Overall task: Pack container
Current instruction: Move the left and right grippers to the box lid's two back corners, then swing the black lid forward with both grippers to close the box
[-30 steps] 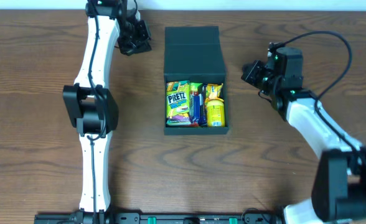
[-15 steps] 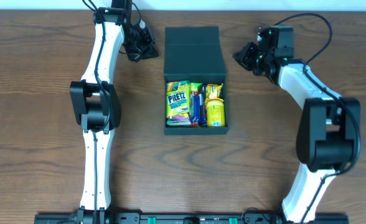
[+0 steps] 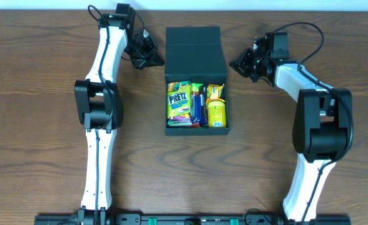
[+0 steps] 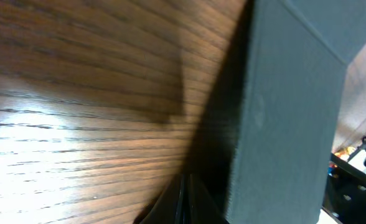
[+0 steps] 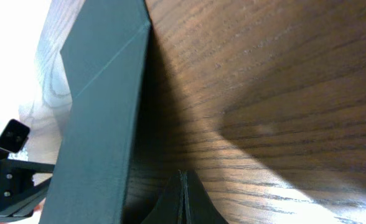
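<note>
The container is a dark teal box in the middle of the table, its hinged lid folded open toward the far side. Inside lie a green Pretz packet, a blue packet and a yellow packet. My left gripper is shut and empty, its tip just off the lid's left edge. My right gripper is shut and empty close to the lid's right edge. The left wrist view shows closed fingertips low over the wood beside the lid's wall. Seen from the right wrist, the right gripper points along the lid.
The wooden table stretches to both sides of the box. Both white arms reach from the near edge to the far side, the left arm on the left and the right arm on the right. A black cable loops over the right wrist.
Both shut grippers have closed in on the open lid from either side. The right arm swung toward the far side and leftward; the left gripper slid right and slightly nearer. The box has not moved.
</note>
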`<state>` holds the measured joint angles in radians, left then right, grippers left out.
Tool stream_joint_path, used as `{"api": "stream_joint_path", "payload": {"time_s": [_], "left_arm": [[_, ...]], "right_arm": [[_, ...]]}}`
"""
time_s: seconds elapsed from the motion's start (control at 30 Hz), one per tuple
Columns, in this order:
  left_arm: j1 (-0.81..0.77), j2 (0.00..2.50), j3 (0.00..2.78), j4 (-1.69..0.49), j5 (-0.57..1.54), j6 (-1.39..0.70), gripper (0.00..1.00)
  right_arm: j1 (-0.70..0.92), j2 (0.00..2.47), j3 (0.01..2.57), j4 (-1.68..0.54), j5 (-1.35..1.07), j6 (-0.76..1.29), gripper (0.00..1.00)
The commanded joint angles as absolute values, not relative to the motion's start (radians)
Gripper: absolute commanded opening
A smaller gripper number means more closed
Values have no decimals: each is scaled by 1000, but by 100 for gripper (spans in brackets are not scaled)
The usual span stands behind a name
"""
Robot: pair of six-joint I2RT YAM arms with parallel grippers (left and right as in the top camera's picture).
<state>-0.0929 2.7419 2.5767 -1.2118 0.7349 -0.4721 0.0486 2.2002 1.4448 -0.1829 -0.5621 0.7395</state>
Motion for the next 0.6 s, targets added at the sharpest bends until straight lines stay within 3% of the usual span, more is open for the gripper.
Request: {"api": "stream_joint_path", "payload": {"time_s": [0.0, 0.57], "left_arm": [[-102, 2763, 2587, -1198, 779, -472, 5], [-117, 2758, 2589, -1197, 840, -385, 5]], "right_arm": [[48, 2212, 1465, -175, -601, 754, 1], [64, 2213, 1466, -56, -790, 689, 1]]}}
